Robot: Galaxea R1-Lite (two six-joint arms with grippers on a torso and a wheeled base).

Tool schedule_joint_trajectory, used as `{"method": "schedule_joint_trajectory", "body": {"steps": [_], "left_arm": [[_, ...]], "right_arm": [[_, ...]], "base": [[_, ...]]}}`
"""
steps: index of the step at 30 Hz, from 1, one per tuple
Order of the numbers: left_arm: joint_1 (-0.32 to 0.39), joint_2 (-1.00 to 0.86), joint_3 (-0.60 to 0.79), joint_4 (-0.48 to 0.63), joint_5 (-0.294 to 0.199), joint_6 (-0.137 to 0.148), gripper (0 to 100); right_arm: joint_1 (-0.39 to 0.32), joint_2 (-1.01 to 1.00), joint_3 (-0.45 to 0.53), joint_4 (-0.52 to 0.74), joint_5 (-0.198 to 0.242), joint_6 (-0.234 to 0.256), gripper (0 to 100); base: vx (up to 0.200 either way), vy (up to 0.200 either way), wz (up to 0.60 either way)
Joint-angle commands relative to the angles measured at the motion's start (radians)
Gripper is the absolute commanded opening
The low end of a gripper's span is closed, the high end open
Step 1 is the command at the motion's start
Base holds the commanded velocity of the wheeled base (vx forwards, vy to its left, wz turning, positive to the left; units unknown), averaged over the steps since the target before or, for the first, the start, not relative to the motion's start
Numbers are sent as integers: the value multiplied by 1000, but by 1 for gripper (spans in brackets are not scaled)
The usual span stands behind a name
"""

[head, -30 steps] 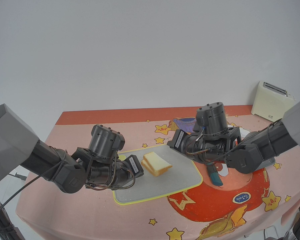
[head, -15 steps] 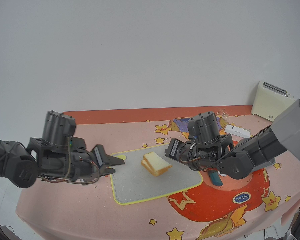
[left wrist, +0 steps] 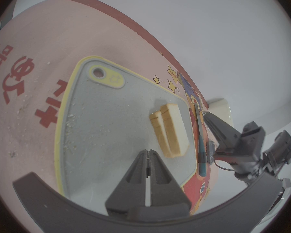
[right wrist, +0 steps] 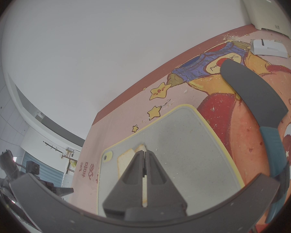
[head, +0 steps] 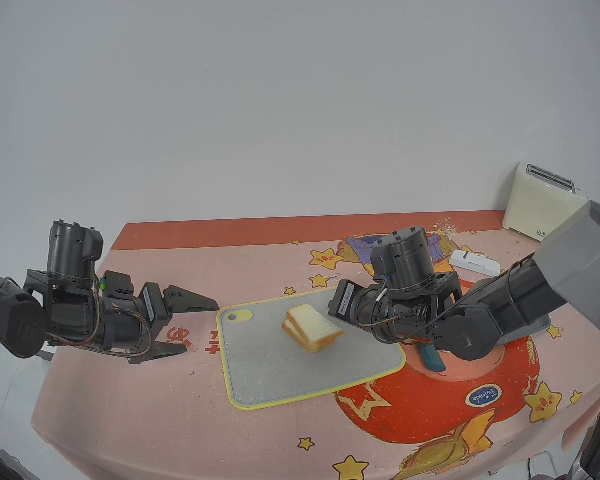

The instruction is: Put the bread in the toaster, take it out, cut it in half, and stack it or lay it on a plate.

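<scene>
Once the left arm had pulled away, the left gripper (left wrist: 147, 156) hung over the bare counter (head: 180, 395) just off the left edge of the cutting board (head: 273, 368), its fingers wide open and holding nothing. A second earlier it had sat right beside the bread (head: 313, 328), so in that second it cleared the whole left half of the board. The bread itself had not shifted: two pale pieces lay near the board's middle, one overlapping the other in a loose stack. Meanwhile the right arm had edged a little toward the board. The right gripper (right wrist: 144, 152), closed and empty, pointed at the bread from the board's right edge, near it but apart. Beneath that arm the knife (head: 431, 357) lay on the counter just beside the board, held by neither gripper. The toaster (head: 543, 201) stood well apart at the far right corner.

Judging from this, toasting and cutting were done, and the left gripper had let go and withdrawn cleanly. The pieces rested on the board rather than a plate, so plating looked like the step left, and the right arm seemed better placed for it.
</scene>
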Motion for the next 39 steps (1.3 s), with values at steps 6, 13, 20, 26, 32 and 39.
{"method": "schedule_joint_trajectory", "body": {"steps": [6, 13, 20, 26, 32, 39], "left_arm": [[-30, 110, -24, -2, -2, 0, 100], [-59, 113, -34, -1, -2, -8, 100], [-105, 133, -42, -1, -1, -17, 100], [-147, 134, -79, -1, 2, -82, 100], [-147, 134, -82, 1, 2, -85, 100], [-147, 146, -76, 5, 10, -83, 100]], "right_arm": [[21, 46, -10, -1, -2, -2, 0], [52, 61, -10, -1, -15, 0, 0], [86, 55, -8, -1, -16, 5, 0], [194, 29, 1, -1, -13, 28, 0], [208, 18, 4, -1, -1, 41, 0], [185, 17, 2, -1, -13, 43, 0]], "base": [[0, 0, 0], [0, 0, 0], [0, 0, 0], [0, 0, 0], [0, 0, 0], [0, 0, 0]]}}
